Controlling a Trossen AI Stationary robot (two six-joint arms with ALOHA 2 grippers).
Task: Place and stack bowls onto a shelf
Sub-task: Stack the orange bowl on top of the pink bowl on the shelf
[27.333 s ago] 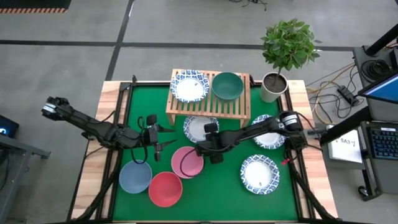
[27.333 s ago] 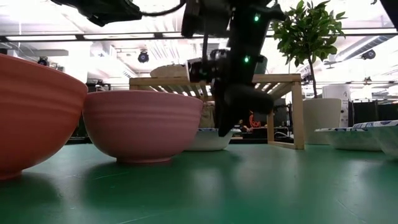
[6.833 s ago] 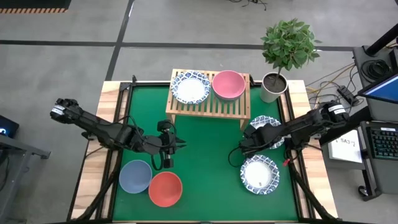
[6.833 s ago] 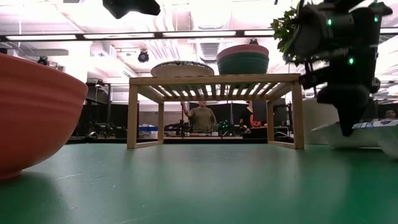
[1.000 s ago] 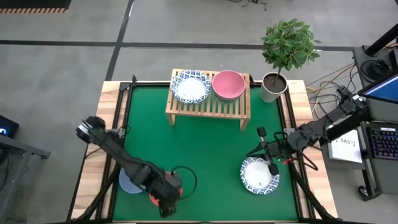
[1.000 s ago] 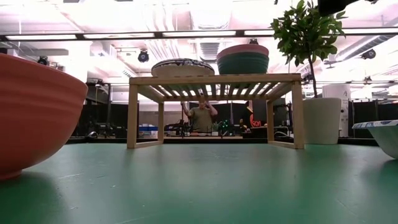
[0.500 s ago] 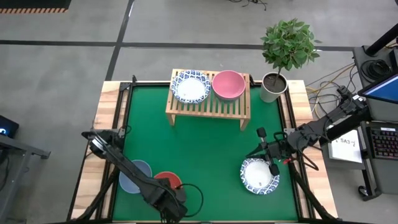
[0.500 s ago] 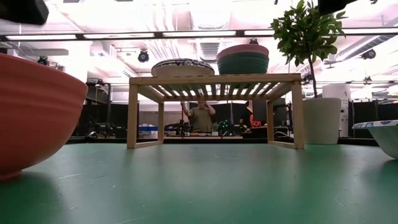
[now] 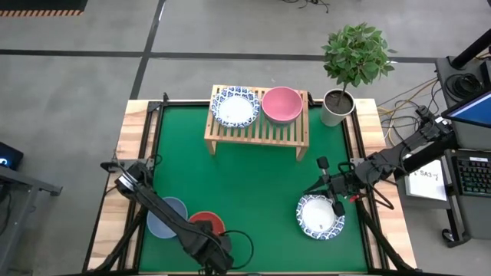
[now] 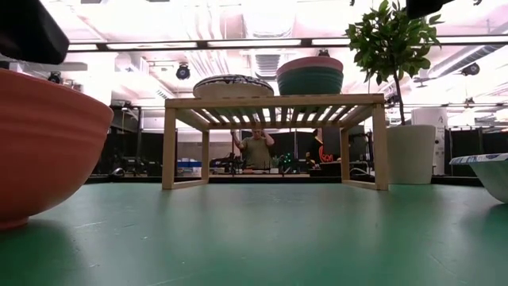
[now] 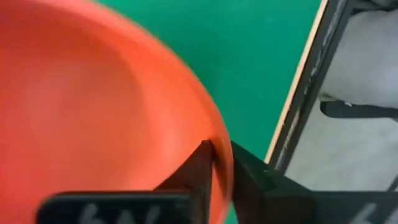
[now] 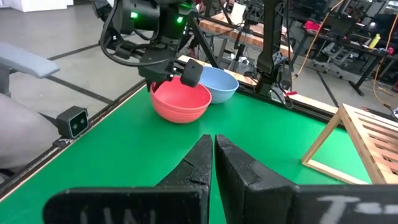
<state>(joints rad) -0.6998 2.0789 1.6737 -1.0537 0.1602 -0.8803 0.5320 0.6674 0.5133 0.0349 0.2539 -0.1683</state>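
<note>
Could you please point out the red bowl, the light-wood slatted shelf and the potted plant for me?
Red bowl [image 12: 181,102]: right wrist view, outer wall.
Light-wood slatted shelf [image 9: 257,132]: high view, bare slats.
Potted plant [image 9: 335,108]: high view, the grey pot.

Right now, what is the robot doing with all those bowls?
The robot is putting bowls on the wooden shelf. The left end effector has its fingers pinched on the rim of the red bowl at the table's near edge, next to the blue-grey bowl. The right end effector waits shut above a patterned bowl. The shelf already holds a patterned stack and a pink bowl.
</note>
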